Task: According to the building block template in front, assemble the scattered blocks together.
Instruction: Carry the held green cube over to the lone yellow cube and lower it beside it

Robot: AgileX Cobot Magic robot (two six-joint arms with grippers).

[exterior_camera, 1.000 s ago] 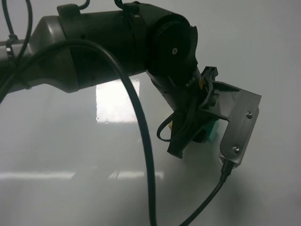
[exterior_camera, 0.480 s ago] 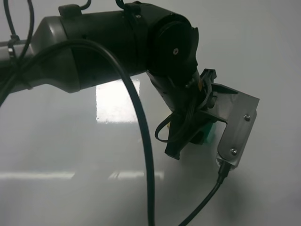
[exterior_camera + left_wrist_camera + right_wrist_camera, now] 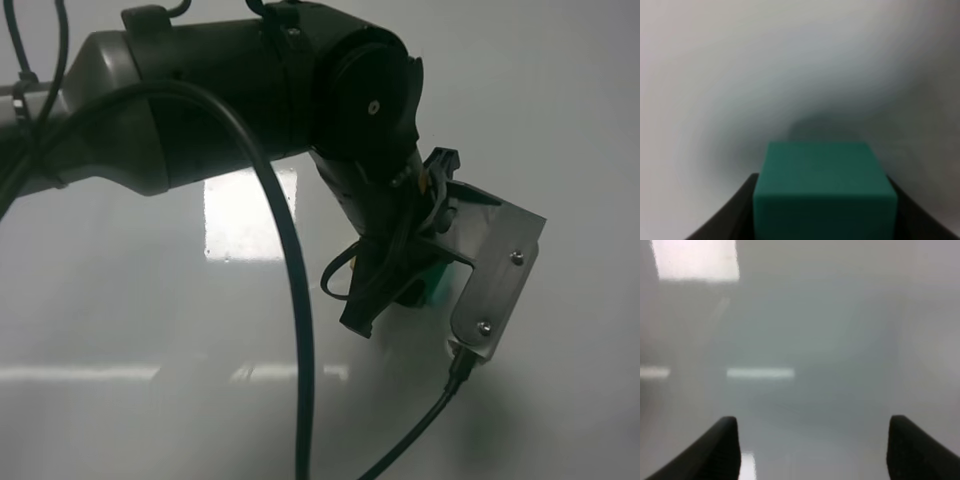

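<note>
In the left wrist view a teal-green cube sits between the two dark fingers of my left gripper, which is shut on it over the white table. In the exterior high view the left arm covers the middle. Only a sliver of the teal-green cube shows under the left gripper. My right gripper is open and empty above bare table, and it does not show in the exterior high view. The yellow cube and the joined yellow-teal template are hidden or out of view.
The left arm's thick dark link and its black cable block much of the exterior high view. The metal camera bracket hangs at the wrist. The glossy white table reflects ceiling lights.
The left wrist and its bracket have shifted slightly left and down, and the teal-green cube has moved with them. A speck of yellow seen by the gripper one second ago still shows.
</note>
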